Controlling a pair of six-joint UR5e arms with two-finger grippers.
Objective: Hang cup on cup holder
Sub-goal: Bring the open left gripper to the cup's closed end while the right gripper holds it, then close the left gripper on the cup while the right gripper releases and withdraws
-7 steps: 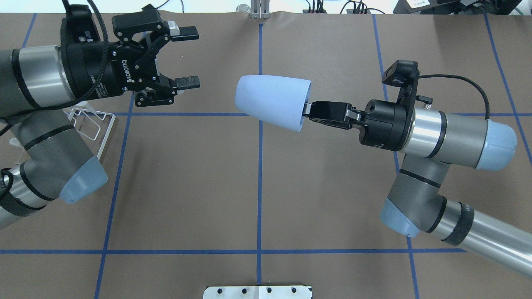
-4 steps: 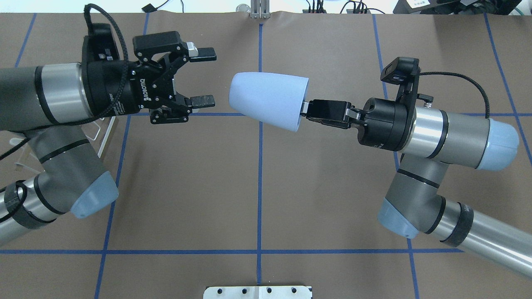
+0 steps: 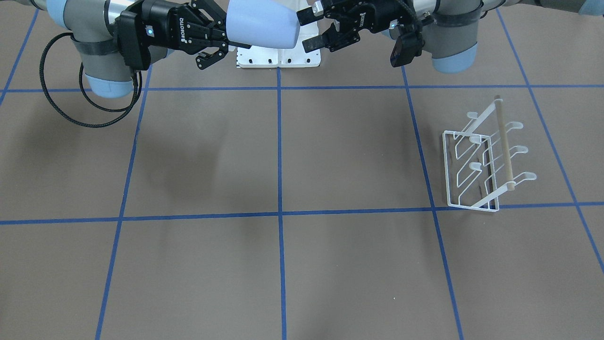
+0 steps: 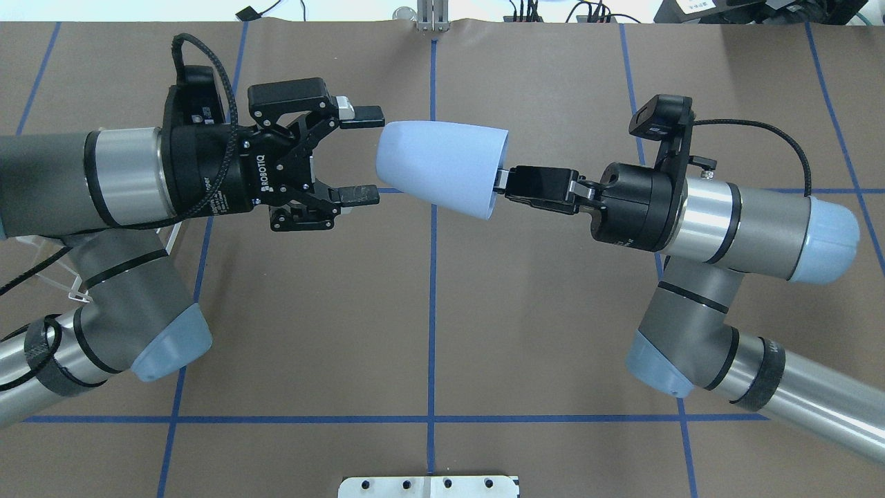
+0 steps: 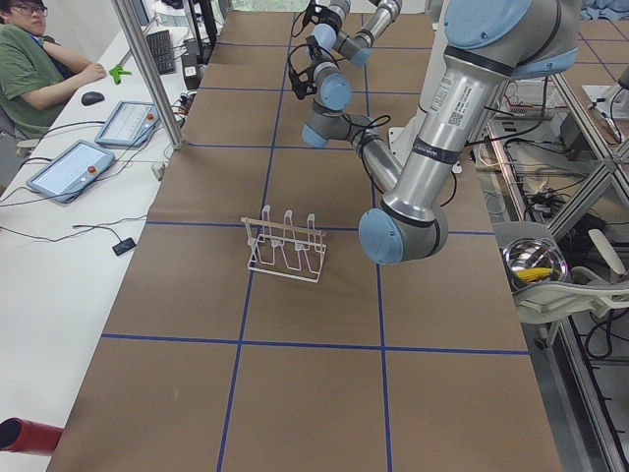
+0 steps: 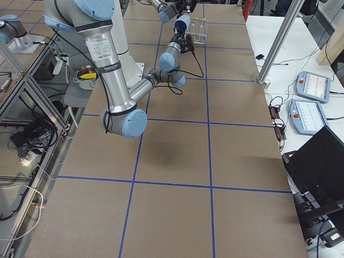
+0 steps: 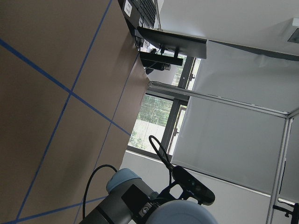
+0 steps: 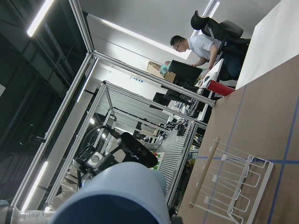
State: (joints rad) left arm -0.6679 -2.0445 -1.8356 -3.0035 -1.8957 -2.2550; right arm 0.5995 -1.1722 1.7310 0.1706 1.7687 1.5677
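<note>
**Fingertip and rack largely out of sight**

The right gripper has one fingertip inside the cup, so the hold itself is partly unseen; overhead, the left arm covers nearly all the cup holder; both wrist views crop the cup at their lower edge; in the side views cup and right gripper are too small to judge.

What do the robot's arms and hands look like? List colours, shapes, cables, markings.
Left arm and right arm: grey and silver tubes, pale blue joint caps. Left hand and right hand: black, two-fingered linkages, both marked ROBOTIQ in white. Black braided cables loop to wrist cameras.
</note>
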